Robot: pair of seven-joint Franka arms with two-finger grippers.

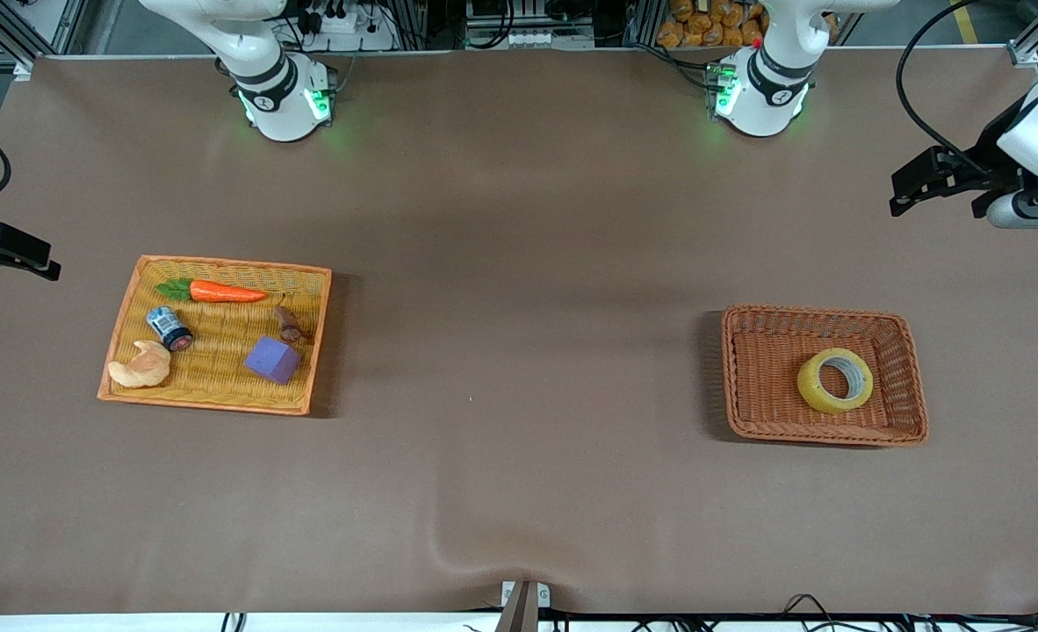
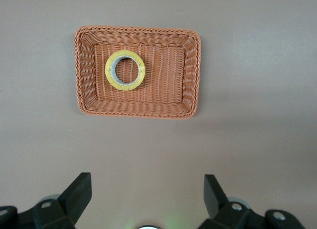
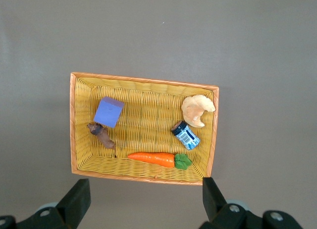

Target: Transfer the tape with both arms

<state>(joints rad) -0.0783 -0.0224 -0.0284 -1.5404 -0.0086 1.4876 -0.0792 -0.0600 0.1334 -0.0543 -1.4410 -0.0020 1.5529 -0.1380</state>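
You see the tape (image 1: 835, 380) lying flat in the brown basket (image 1: 747, 369) toward the left arm's end of the table. Your left gripper (image 1: 910, 189) hangs above the table near that basket, fingers spread wide and holding nothing. Your right gripper (image 1: 18, 254) hangs beside the yellow tray (image 1: 220, 404), also wide and bare.

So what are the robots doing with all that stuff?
Nothing is held yet. The yellow ring-shaped tape roll lies in the brown woven basket toward the left arm's end. The left tool hangs open over bare table beside it. The right tool hangs open beside the yellow wicker tray of toy food.
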